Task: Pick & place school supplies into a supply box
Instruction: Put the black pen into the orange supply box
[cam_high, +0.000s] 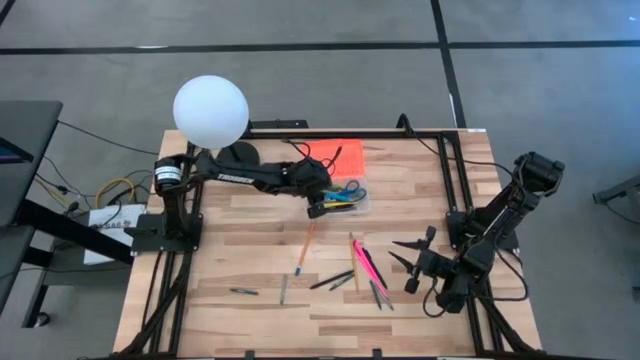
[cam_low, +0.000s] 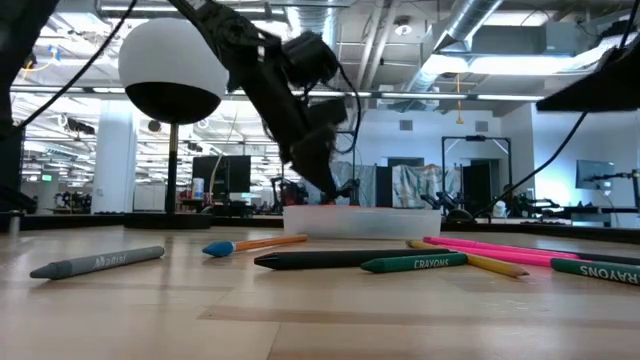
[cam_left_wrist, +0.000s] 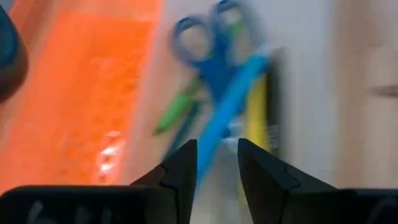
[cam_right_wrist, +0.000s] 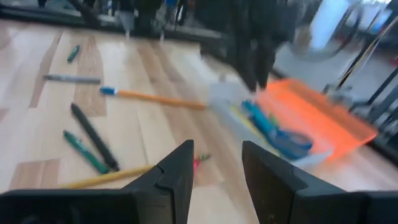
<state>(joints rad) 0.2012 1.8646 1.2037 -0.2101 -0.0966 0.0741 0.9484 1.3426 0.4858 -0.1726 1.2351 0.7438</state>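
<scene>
Wooden table: left gripper, narrowly parted, empty, hovers over supply box; its wrist view shows scissors inside.

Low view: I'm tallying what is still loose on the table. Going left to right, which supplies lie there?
Grey crayon → orange pencil with blue tip → black marker → green crayon → pink pens.

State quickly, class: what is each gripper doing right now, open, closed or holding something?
Left gripper: open, empty, over the supply box, just above a blue pen.
Right gripper: open, empty, moving at the table's right side.
</scene>
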